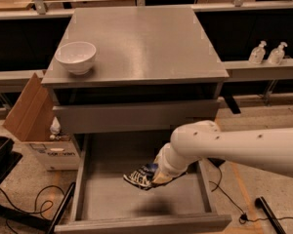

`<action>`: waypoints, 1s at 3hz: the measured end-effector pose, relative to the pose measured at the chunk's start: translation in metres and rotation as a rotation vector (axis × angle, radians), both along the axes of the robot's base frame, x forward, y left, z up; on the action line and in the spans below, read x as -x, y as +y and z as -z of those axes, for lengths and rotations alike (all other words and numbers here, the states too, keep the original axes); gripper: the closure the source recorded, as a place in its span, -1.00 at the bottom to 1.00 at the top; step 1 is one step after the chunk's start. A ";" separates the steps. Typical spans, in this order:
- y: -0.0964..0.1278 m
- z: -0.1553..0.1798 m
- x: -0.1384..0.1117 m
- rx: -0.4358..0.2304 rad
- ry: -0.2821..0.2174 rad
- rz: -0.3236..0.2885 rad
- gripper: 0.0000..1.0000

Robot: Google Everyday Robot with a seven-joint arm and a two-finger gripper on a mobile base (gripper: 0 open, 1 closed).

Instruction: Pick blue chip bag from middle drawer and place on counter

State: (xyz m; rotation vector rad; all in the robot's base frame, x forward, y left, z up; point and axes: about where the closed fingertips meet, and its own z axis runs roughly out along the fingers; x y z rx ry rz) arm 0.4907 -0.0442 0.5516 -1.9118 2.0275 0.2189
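Observation:
The blue chip bag (140,176), crumpled dark foil with white print, hangs from my gripper (155,177) above the floor of the open middle drawer (107,199). A shadow of the bag lies on the drawer floor below it. My gripper is shut on the bag's middle. My white arm (234,147) comes in from the right, over the drawer's right wall. The counter (141,38) is the cabinet's grey top above, with a white bowl (75,57) at its left front corner.
A closed grey drawer front (136,117) sits just above the open drawer. An open cardboard box (31,116) stands on the floor at the left. Two pump bottles (267,53) stand on a shelf at the right. Cables (24,199) lie on the floor.

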 end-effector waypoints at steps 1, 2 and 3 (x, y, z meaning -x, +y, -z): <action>-0.008 -0.085 -0.003 -0.005 -0.017 0.007 1.00; -0.018 -0.180 -0.023 0.009 -0.063 0.044 1.00; -0.018 -0.298 -0.050 0.041 -0.148 0.095 1.00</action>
